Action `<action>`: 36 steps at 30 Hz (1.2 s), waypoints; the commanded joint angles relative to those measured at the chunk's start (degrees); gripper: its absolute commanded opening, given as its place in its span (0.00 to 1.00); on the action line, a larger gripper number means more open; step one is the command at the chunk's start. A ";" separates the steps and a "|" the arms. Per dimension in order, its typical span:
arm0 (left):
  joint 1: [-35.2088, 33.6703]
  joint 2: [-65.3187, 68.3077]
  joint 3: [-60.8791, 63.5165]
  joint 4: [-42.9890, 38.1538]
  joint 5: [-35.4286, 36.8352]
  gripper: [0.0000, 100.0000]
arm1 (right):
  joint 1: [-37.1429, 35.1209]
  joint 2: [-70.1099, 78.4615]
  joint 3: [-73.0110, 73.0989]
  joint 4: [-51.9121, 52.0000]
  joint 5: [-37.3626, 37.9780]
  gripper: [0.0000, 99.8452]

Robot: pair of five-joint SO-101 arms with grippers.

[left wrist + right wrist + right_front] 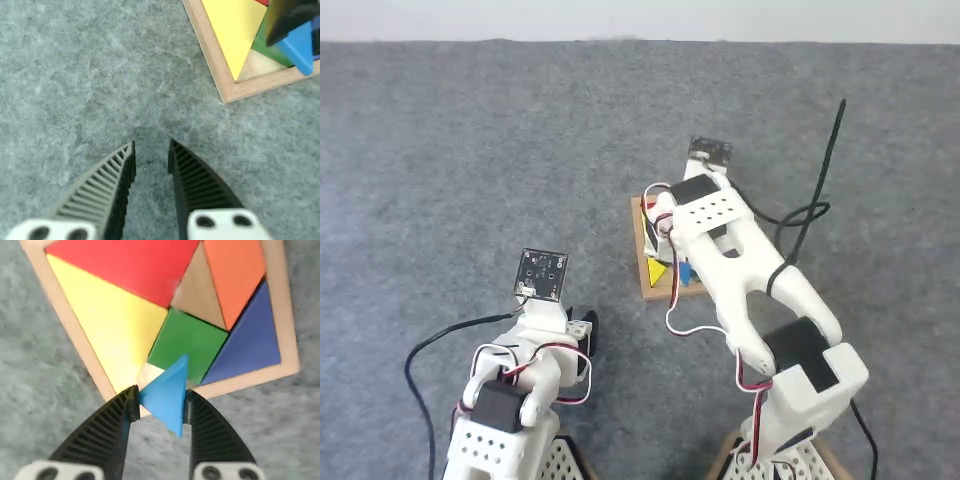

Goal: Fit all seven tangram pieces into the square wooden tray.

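Right wrist view gives you the small blue triangular piece (165,392) pinched by its sides between the two black fingers of the right gripper (160,407), which are closed onto it. Its long axis runs along the fingers. One sharp tip lies over the green square piece (187,342), and the opposite tip reaches out past the rim of the square wooden tray (287,315), above the grey carpet (30,365).

Lying flat in the tray you have a large red triangle (135,265), a large yellow triangle (110,335), the green square piece, an orange piece (235,275) and a dark blue triangle (250,342). A small tan triangle lies between red, orange and green, and bare wood shows in a small patch beside the yellow triangle's point, just by the held piece.

Left wrist view shows your left gripper (150,150) over the carpet near a tray corner, its fingers parted by a narrow gap and holding nothing.
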 commanded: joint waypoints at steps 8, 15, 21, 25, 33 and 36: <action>0.09 -0.97 -0.66 0.09 0.35 0.11 | -5.23 -0.84 -2.99 -4.88 -10.46 0.07; 0.09 -0.97 -0.66 0.09 0.35 0.11 | -4.79 -0.75 -2.81 -9.10 -10.55 0.15; 0.09 -0.97 -0.66 0.09 0.35 0.11 | -4.79 -0.84 -2.99 -9.01 -10.55 0.36; 0.09 -0.97 -0.66 0.09 0.35 0.11 | -4.62 -1.45 -4.22 -8.75 -10.02 0.39; 0.09 -0.97 -0.66 0.09 0.35 0.11 | 0.92 -1.54 -16.09 0.22 8.09 0.39; 0.09 -0.97 -0.66 0.09 0.35 0.11 | 2.77 -1.54 -19.60 5.67 16.53 0.36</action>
